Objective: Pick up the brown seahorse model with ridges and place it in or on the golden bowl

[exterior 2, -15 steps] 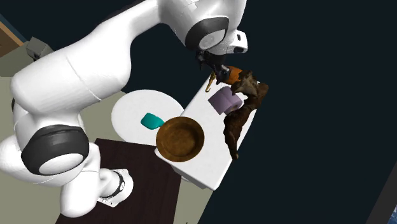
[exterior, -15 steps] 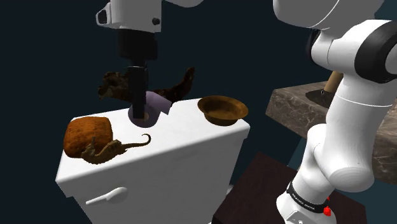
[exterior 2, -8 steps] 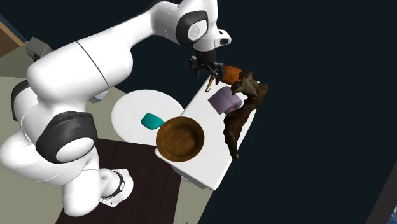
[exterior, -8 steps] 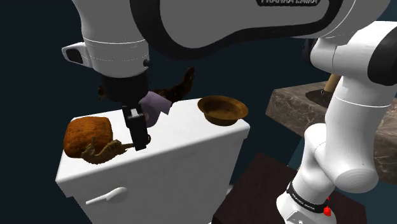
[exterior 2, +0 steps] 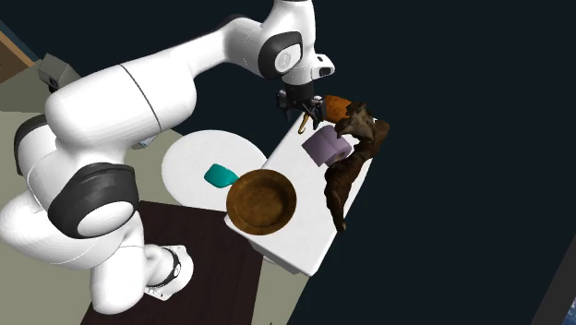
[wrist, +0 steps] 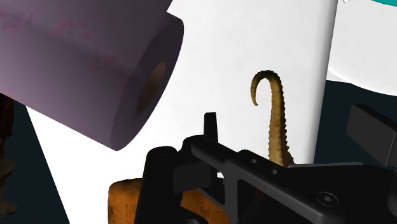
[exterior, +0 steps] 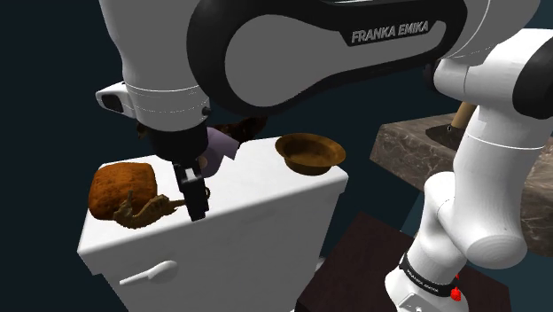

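The jaws stand spread: the gripper (exterior: 198,206) sits low over the brown seahorse (exterior: 146,210), straddling its curled tail without a clear touch, apparently lined up to pinch it. The seahorse lies on the white tank (exterior: 257,204), toward the shoulder view's left, against an orange-brown lump (exterior: 122,188); the golden bowl (exterior: 309,152) sits well apart at the far right

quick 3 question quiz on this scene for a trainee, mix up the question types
1. True or false: the seahorse already lies in the bowl.
2. Which thing is nearest the seahorse's head? A: orange-brown lump. B: bowl. C: lilac roll.
3. Fill in: the gripper is down at the seahorse's ____.
Key: 1 false; 2 A; 3 tail.
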`<state>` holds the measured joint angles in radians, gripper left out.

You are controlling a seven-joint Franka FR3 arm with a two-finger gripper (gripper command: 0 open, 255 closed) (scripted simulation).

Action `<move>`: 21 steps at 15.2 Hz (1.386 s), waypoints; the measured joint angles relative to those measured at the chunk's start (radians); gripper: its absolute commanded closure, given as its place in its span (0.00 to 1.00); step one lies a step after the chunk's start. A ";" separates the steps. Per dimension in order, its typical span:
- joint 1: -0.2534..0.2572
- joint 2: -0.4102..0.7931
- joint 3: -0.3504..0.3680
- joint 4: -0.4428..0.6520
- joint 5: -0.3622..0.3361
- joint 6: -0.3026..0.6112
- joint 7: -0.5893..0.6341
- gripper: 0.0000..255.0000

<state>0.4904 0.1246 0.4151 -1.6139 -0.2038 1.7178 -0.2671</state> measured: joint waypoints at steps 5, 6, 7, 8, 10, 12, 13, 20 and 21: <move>0.000 0.000 0.000 -0.001 0.000 0.001 0.000 1.00; 0.000 0.000 0.000 -0.001 0.000 0.001 0.000 1.00; 0.000 0.000 0.000 -0.001 0.000 0.001 0.000 1.00; 0.000 0.000 0.000 -0.001 0.000 0.001 0.000 1.00; 0.000 0.000 0.000 -0.001 0.000 0.001 0.000 1.00; 0.000 0.000 0.000 -0.001 0.000 0.001 0.000 1.00; 0.000 0.000 0.000 -0.001 0.000 0.001 0.000 1.00; 0.005 0.008 0.002 0.074 -0.002 -0.067 -0.007 1.00; 0.007 0.012 0.004 0.091 -0.003 -0.080 -0.006 1.00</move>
<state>0.4974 0.1362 0.4187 -1.5230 -0.2072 1.6378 -0.2732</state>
